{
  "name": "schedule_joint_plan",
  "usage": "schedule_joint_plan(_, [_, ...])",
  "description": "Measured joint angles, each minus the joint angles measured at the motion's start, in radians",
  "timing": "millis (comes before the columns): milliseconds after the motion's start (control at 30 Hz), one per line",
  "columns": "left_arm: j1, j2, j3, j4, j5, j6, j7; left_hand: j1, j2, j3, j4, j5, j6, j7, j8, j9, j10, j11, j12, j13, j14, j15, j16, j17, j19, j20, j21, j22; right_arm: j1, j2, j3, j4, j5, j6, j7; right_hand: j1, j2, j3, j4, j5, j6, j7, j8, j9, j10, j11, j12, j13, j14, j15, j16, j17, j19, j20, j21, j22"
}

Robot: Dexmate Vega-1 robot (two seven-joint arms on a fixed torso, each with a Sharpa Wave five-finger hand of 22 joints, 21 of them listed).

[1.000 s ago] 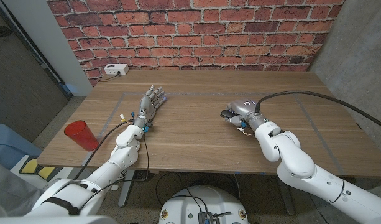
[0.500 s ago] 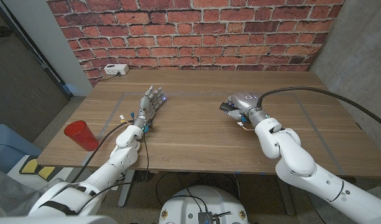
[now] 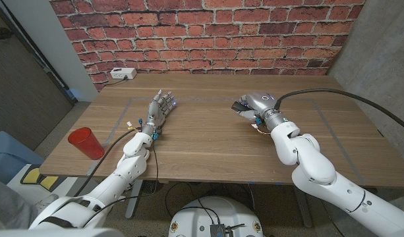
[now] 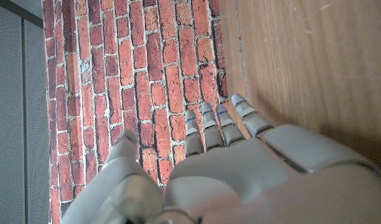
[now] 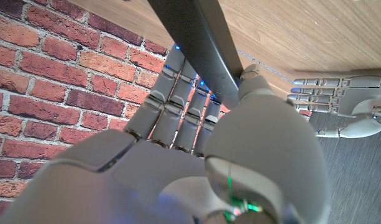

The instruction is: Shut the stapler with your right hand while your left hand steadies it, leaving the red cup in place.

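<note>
left hand (image 3: 159, 107): fingers spread, empty | right hand (image 3: 252, 105): gripping dark stapler (image 5: 196, 46)

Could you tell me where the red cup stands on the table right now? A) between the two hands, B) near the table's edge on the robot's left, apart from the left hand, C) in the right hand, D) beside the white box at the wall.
B: the red cup stands by the table's left edge, apart from the left hand.
</note>
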Motion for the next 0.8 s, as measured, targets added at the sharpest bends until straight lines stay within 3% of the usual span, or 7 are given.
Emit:
schedule_joint_plan(300, [0.008, 0.002, 0.000, -0.017, 0.000, -0.011, 0.006, 0.000, 0.000, 0.000, 0.000, 0.000, 0.000, 0.000, 0.000, 0.000, 0.000, 0.000, 0.000, 0.000, 0.000, 0.000, 0.000, 0.000, 0.004, -0.004, 0.000, 0.000, -0.022, 0.002, 0.039, -0.011, 0.052, 0.014, -0.047, 0.000, 0.000, 0.000, 0.000, 0.000, 0.000, 0.000, 0.000, 0.004, 0.000, 0.000, 0.000, 0.000, 0.000, 0.000, -0.004, 0.005, -0.006, 0.004, 0.015, 0.000])
schedule_joint_plan(800, [0.009, -0.005, 0.010, -0.028, 0.016, -0.016, 0.025, 0.000, 0.000, 0.000, 0.000, 0.000, 0.000, 0.000, 0.000, 0.000, 0.000, 0.000, 0.000, 0.000, 0.000, 0.000, 0.000, 0.000, 0.004, -0.004, 0.000, 0.000, -0.084, 0.002, 0.127, -0.011, 0.239, 0.104, -0.235, 0.000, 0.000, 0.000, 0.000, -0.001, 0.007, 0.007, -0.013, 0.004, 0.000, 0.000, 0.008, 0.000, 0.002, 0.002, -0.011, 0.032, -0.014, 0.007, 0.038, 0.000])
